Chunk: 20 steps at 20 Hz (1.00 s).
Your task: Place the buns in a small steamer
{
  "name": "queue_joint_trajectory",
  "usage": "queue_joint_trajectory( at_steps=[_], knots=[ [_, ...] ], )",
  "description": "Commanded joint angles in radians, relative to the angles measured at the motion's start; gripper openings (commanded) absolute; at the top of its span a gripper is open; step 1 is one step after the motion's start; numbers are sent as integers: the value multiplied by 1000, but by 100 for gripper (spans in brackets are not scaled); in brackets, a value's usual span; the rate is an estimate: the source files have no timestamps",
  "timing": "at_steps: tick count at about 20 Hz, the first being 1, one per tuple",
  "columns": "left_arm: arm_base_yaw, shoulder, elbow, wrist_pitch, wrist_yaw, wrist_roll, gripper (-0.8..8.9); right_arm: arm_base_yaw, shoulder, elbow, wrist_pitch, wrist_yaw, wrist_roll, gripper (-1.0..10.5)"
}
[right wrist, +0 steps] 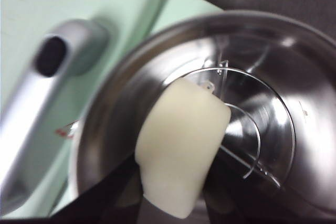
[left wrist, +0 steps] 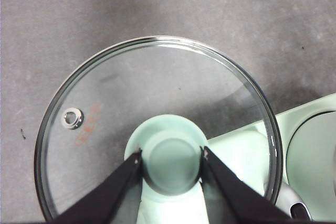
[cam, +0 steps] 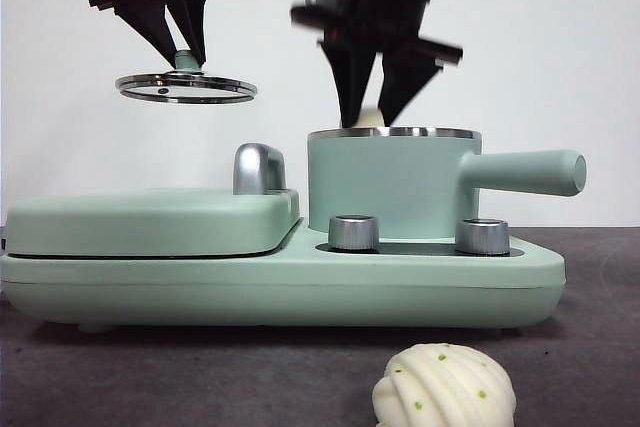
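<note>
Here the left hand (cam: 180,42) grips the glass lid (cam: 186,88) by its knob, held aside so the small steamer (cam: 392,185) stays open beneath the right hand (cam: 378,97), which clamps the smooth bun (right wrist: 181,153) over its mouth. The ridged bun (cam: 444,387) waits on the worktop (cam: 150,377).

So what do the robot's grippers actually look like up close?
Both are matte black. The left gripper and right gripper each have two flat jaws tapering to narrow points, like an upside-down V, under a wider black crossbar. Black cables loop above the right one. No markings are visible.
</note>
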Motion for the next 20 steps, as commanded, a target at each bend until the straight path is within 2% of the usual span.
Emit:
queue_joint_trajectory(
  at_steps=[1,6,15,20],
  knots=[
    [-4,16,47,23,2,-8,86,-1,49,30,22,0,-14,150],
    [-4,16,47,23,2,-8,86,-6,80,30,21,-30,-15,152],
    [-4,16,47,23,2,-8,86,-18,80,31,10,-29,-15,437],
    [-3,16,47,23,2,-8,86,-21,57,83,-11,-33,-18,447]
  ],
)
